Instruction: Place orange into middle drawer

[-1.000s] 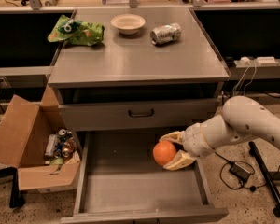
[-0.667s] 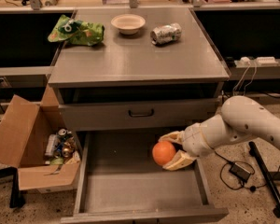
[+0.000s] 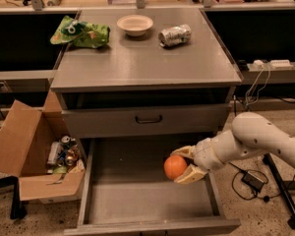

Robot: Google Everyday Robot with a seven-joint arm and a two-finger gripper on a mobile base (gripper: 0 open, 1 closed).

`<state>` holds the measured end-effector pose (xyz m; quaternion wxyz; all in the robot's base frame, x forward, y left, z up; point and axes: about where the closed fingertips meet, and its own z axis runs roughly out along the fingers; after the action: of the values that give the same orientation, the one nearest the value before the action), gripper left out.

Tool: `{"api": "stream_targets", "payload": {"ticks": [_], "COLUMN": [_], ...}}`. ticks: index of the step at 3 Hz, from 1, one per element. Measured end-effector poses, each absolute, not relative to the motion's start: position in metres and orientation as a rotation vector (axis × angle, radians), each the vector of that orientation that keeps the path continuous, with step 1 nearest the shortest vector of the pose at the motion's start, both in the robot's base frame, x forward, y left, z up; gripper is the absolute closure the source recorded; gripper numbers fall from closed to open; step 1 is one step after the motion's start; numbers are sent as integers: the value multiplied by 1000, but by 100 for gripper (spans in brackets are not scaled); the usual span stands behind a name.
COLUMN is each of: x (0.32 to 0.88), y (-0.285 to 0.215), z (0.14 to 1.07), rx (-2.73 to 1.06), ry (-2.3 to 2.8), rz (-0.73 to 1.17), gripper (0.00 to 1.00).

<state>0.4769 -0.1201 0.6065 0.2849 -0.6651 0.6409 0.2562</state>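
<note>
The orange (image 3: pixel 175 166) is a round bright-orange fruit held between the cream fingers of my gripper (image 3: pixel 183 163). The gripper reaches in from the right on a white arm and holds the orange over the right side of the middle drawer (image 3: pixel 137 200). That drawer is pulled out and shows a flat grey floor with low side walls. The orange hangs a little above the floor, near the right wall.
Above the open drawer is a shut drawer front with a black handle (image 3: pixel 148 119). On the cabinet top lie a green bag (image 3: pixel 79 32), a cream bowl (image 3: pixel 134 24) and a silver can (image 3: pixel 175 35). An open cardboard box (image 3: pixel 34 156) of cans stands at the left. Cables lie on the floor at the right.
</note>
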Motion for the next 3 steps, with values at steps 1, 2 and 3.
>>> {"api": "stream_targets", "payload": {"ticks": [1, 2, 3], "x": [485, 494, 500], "y": [-129, -137, -139], "z": [561, 500, 469], "rx": [-1743, -1697, -1666], "ry": [1762, 1845, 1883], "rz": [736, 800, 830], "gripper": [100, 100, 100]}}
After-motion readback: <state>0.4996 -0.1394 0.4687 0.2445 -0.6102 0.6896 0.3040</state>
